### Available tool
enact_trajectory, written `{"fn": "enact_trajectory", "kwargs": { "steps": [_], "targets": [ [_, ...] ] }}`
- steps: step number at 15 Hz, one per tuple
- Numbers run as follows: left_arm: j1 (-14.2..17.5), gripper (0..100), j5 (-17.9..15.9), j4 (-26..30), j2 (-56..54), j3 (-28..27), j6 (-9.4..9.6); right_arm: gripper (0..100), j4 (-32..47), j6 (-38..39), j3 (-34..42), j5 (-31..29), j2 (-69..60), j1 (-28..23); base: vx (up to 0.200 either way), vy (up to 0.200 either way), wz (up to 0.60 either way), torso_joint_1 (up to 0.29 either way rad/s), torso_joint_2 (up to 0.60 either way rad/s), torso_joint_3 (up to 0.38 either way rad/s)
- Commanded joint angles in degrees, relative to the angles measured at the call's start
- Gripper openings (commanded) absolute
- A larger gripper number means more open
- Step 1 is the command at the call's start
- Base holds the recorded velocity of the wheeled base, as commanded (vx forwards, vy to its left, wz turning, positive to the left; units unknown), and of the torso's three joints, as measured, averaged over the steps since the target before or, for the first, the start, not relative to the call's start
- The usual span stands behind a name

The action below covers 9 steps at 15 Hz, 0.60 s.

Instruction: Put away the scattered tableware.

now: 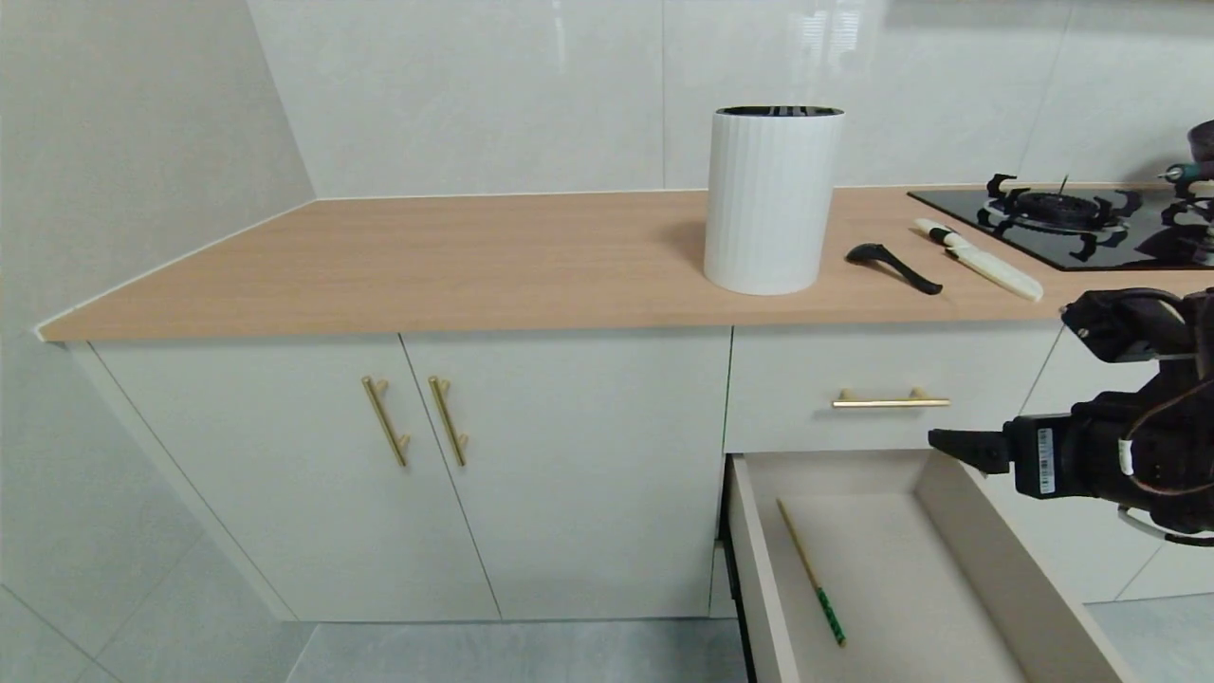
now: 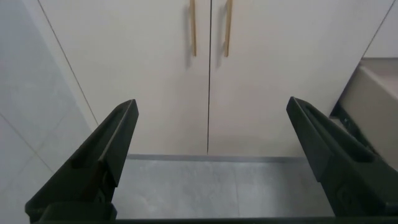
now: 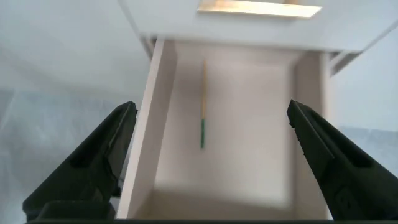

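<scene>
The open drawer [image 1: 960, 531] held one green-tipped chopstick [image 1: 811, 575]. The right gripper [image 3: 211, 112] hung above it, spread wide, empty; the left gripper [image 2: 211, 109], likewise, faced the cabinet doors [image 2: 143, 87]. On the counter [image 1: 427, 256], a black spoon [image 1: 892, 265] and white knife [image 1: 982, 262] lay beside the white holder [image 1: 770, 204].

A wood-look countertop [image 1: 455, 256] runs along the glossy, pale-tiled back wall [image 1: 474, 95] and meets a pale left wall [image 1: 123, 142] in the far-left corner. Beneath it, two cream cabinet doors [image 1: 285, 474] carry slim brass handles [image 1: 384, 420]. To their right sits a closed drawer [image 1: 787, 379] with a brass pull [image 1: 890, 402], above an open drawer [image 1: 759, 588]. A black gas hob [image 1: 958, 204] is set into the counter at far right. Grey tiles cover the floor [image 1: 474, 655].
</scene>
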Motion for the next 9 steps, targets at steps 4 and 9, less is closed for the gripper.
{"fn": "enact_trajectory", "kwargs": {
  "steps": [4, 9],
  "targets": [
    [0.01, 100, 0.02, -0.04, 0.07, 0.00, -0.03, 100, 1.46, -6.18, -13.32, 5.61, 2.64, -12.53, 0.000, 0.000, 0.00, 0.150, -0.47, -0.328],
    [0.01, 100, 0.02, -0.04, 0.07, 0.00, -0.03, 100, 4.80, -12.33, -32.66, 9.57, 18.64, -16.40, 0.000, 0.000, 0.00, 0.053, -0.14, -0.098]
  ]
}}
